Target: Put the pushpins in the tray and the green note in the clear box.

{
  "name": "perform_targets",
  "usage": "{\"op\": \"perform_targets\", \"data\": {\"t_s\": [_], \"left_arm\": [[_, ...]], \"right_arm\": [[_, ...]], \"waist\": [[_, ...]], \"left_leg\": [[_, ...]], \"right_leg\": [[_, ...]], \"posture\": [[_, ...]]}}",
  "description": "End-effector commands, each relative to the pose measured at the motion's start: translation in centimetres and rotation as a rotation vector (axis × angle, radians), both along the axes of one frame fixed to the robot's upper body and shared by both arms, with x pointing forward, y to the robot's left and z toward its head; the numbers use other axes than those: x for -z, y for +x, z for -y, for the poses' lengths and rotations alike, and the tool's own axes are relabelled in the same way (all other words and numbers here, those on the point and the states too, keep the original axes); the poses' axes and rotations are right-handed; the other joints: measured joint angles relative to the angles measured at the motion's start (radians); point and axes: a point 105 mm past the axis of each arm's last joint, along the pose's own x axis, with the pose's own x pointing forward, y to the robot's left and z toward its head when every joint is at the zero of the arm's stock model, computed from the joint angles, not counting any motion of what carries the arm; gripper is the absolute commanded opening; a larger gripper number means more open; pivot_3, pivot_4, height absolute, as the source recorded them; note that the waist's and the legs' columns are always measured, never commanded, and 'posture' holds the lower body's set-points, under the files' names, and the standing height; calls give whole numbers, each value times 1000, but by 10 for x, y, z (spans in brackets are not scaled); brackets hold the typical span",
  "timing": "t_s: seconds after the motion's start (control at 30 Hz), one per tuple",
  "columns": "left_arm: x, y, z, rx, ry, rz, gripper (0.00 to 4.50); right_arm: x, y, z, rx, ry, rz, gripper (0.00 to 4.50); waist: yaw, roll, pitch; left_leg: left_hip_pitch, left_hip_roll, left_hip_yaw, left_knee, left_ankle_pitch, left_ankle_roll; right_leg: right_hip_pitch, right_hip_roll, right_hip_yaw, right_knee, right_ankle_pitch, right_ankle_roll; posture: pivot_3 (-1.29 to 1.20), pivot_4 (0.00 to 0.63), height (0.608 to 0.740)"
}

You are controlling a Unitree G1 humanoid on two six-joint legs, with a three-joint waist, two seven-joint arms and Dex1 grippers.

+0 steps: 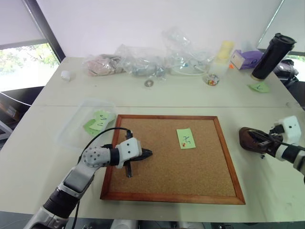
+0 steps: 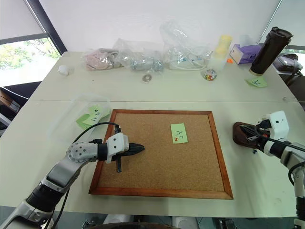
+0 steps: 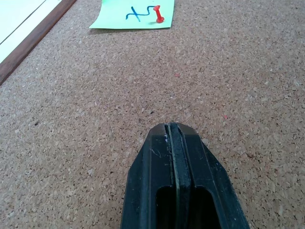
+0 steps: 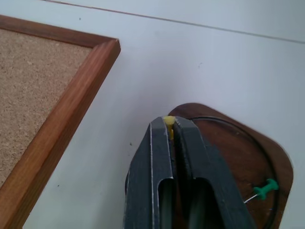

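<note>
While the right gripper (image 4: 169,125) hovers over the tray (image 4: 248,143), pinched shut on a yellow pin (image 4: 168,121) (tiny, slippery: grip its head), the left gripper (image 3: 172,130) rests closed and empty on the cork board (image 1: 157,167); the green note (image 1: 186,138) stays pinned there.

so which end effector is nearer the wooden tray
Right. The right end effector is over the tray's rim; the left end effector sits over the cork board, far from it.

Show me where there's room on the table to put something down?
Most of the cork board is bare, apart from the green note pinned near its far edge. The table is also free between the board's far edge and the plastic bags. The back strip is crowded with bags, a bottle and small bits.
</note>
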Motion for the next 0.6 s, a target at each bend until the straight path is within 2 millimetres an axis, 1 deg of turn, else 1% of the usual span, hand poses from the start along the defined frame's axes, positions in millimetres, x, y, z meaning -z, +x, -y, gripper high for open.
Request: {"op": "perform_targets", "data": {"t_s": [0.03, 0.13, 0.23, 0.27, 0.3, 0.37, 0.4, 0.47, 0.5, 0.6], "left_arm": [[27, -10, -4, -1, 78, -95, 0], [27, -10, -4, -6, 77, -95, 0], [27, -10, -5, -7, 77, -96, 0], [28, -11, -5, -7, 77, -96, 0], [28, -11, -5, -7, 78, -97, 0], [29, -11, -5, -7, 78, -98, 0], [29, -11, -5, -7, 78, -98, 0], [29, -11, -5, -7, 78, -99, 0], [30, -11, -5, -5, 79, -98, 0], [30, -11, -5, -5, 79, -101, 0]], "right_arm": [[0, 2, 5, 13, -26, 18, 99], [3, 1, 7, 25, -16, 10, 99], [5, 0, 6, 22, -9, 4, 910], [6, 0, 6, 22, -9, 2, 1324], [6, -1, 6, 23, -8, 1, 1852], [6, -1, 6, 23, -8, 0, 2745], [6, -1, 6, 23, -8, 1, 3347], [5, -1, 6, 26, -12, 5, 4330], [3, -1, 7, 30, -16, 12, 4430], [-10, 1, 4, 28, 16, 51, 4430]], "waist": [[0, 0, 0], [0, 1, -1], [0, 1, -1], [0, 1, -1], [0, 1, -1], [0, 1, -1], [0, 1, -1], [0, 1, -1], [0, 1, -1], [0, 2, -1]], "left_leg": [[0, 0, 0, 0, 0, 0], [0, 0, 0, 0, 0, 0], [0, 0, 0, 0, 0, 0], [0, 0, 0, 0, 0, 0], [0, 0, 0, 0, 0, 0], [0, 0, 0, 0, 0, 0], [0, 0, 0, 0, 0, 0], [0, 0, 0, 0, 0, 0], [0, 0, 0, 0, 0, 0], [0, 0, 0, 0, 0, 0]], "right_leg": [[0, 0, 0, 0, 0, 0], [0, 0, 0, 0, 0, 0], [0, 0, 0, 0, 0, 0], [0, 0, 0, 0, 0, 0], [0, 0, 0, 0, 0, 0], [0, 0, 0, 0, 0, 0], [0, 0, 0, 0, 0, 0], [0, 0, 0, 0, 0, 0], [0, 0, 0, 0, 0, 0], [0, 0, 0, 0, 0, 0]], "posture": [[0, 150, 740], [0, 150, 740], [0, 150, 740], [0, 150, 740], [0, 150, 740], [0, 150, 740], [0, 150, 740], [0, 150, 740], [0, 150, 740], [0, 150, 740]]}}
